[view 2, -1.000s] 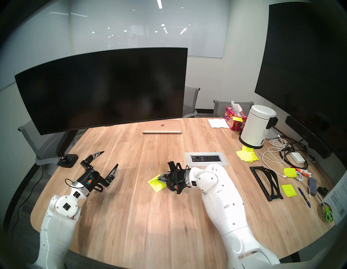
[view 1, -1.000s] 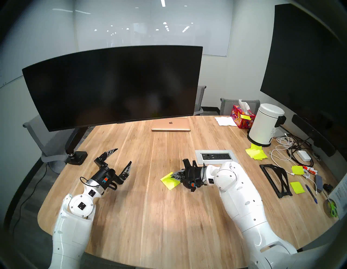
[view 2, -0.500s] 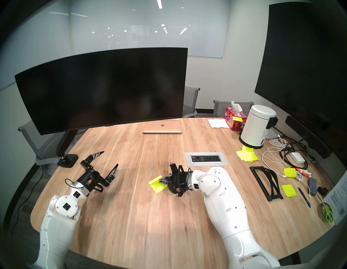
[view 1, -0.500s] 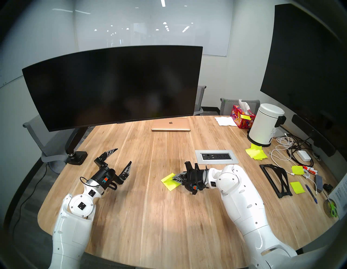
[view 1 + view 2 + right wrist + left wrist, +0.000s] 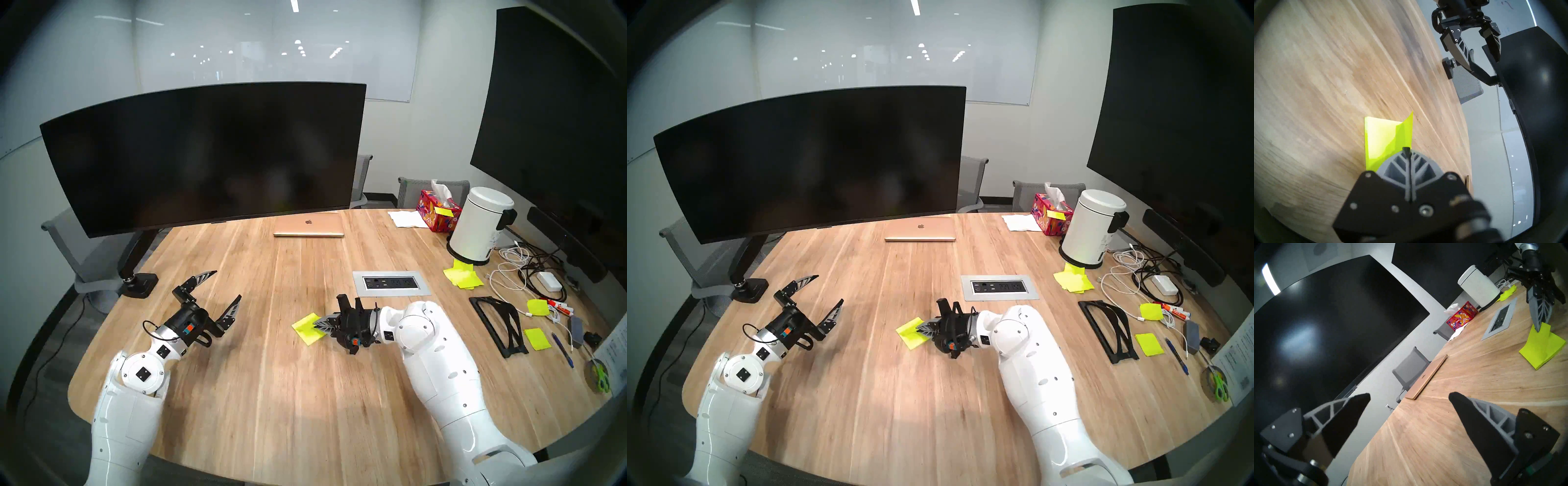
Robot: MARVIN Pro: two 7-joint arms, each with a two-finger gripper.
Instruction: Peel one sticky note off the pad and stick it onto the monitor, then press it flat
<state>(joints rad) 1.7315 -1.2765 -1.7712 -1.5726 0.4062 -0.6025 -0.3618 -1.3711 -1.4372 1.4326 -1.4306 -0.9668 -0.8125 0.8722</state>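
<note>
A rounded wooden table fills a small meeting room with pale walls, a glass partition behind and grey mesh chairs around it; the power outlet panel is set flush into the wood, and it serves here as the landmark; the monitor, wide, curved and dark, hangs on its black arm far to the left of and beyond the panel; a closed gold laptop lies beyond the panel, under the monitor's right end; a white bin and a heap of loose yellow notes sit to the panel's right; the pad lies flat on the table just nearer than the panel and a little to its left; the right gripper has its fingers pressed together on the right edge of the sticky note, whose pinched side curls up off the pad while its far side looks still attached; the sheet is blank neon yellow-green, bowed; the left gripper hovers spread wide, empty, well left of the panel.
</note>
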